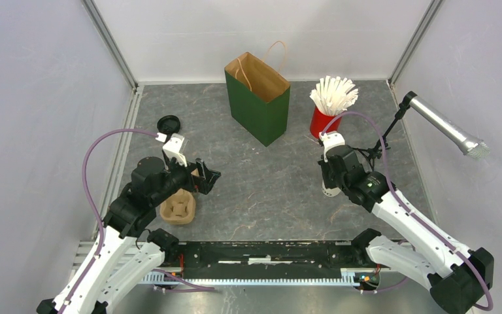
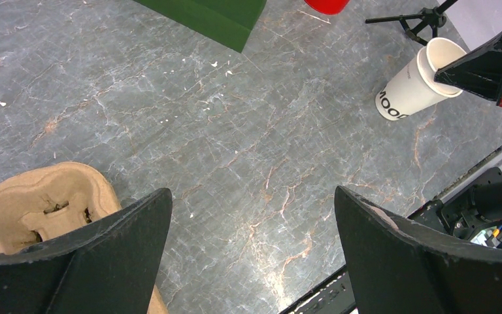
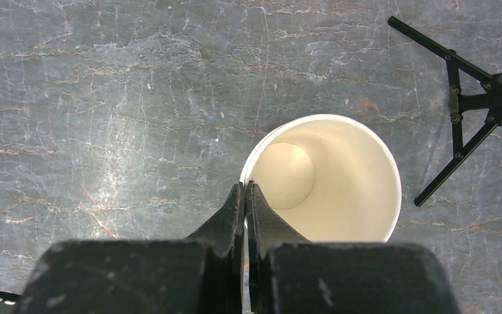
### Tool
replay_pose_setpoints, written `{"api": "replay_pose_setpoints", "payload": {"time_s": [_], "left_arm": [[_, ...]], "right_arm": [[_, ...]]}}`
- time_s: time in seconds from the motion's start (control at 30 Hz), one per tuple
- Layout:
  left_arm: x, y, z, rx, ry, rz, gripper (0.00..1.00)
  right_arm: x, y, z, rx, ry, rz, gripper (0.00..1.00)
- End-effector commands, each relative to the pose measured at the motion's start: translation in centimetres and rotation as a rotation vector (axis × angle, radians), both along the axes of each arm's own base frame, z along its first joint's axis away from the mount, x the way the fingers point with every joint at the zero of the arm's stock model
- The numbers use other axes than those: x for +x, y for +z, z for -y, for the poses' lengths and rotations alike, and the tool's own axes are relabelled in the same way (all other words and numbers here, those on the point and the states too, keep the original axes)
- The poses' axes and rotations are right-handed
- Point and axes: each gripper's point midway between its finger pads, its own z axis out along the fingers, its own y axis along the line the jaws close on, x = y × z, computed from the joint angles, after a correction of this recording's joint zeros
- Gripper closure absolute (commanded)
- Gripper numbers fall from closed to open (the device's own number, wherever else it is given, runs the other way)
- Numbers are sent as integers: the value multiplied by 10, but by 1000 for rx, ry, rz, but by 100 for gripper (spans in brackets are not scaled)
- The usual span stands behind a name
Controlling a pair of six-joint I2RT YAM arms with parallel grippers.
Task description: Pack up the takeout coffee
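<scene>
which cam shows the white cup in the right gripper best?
Right wrist. It looks straight into the lidless, empty white cup, with the right gripper pinched shut on its rim. Left wrist shows the cup's side and printed lettering from farther off. Top external shows only its base below the gripper.

A lab test booth is shown: a grey table (image 1: 261,190) is enclosed by white panels (image 1: 261,33), a microphone (image 1: 448,127) mounted on a tripod (image 3: 455,118).
</scene>
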Motion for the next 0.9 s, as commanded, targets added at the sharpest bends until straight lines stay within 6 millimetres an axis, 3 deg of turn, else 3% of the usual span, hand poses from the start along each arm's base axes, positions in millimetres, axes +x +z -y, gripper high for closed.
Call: {"api": "replay_pose_setpoints", "payload": {"time_s": [0.0,0.43,0.67,0.73,0.87], "left_arm": [[4,2,-2,23,-1,32,0],[5,1,-2,27,1,30,0],[8,0,-2,11,31,4,0],[7,8,11,-70,11,-35,0],[5,36,70,-413,-132,-203,10]], "right_arm": [[8,21,1,17,-19,63,100],[18,55,14,-34,-75,131,100],[19,33,20,-110,-73,92,100],[19,35,17,-96,-60,91,100],[19,39,14,-73,-46,113,100]]}}
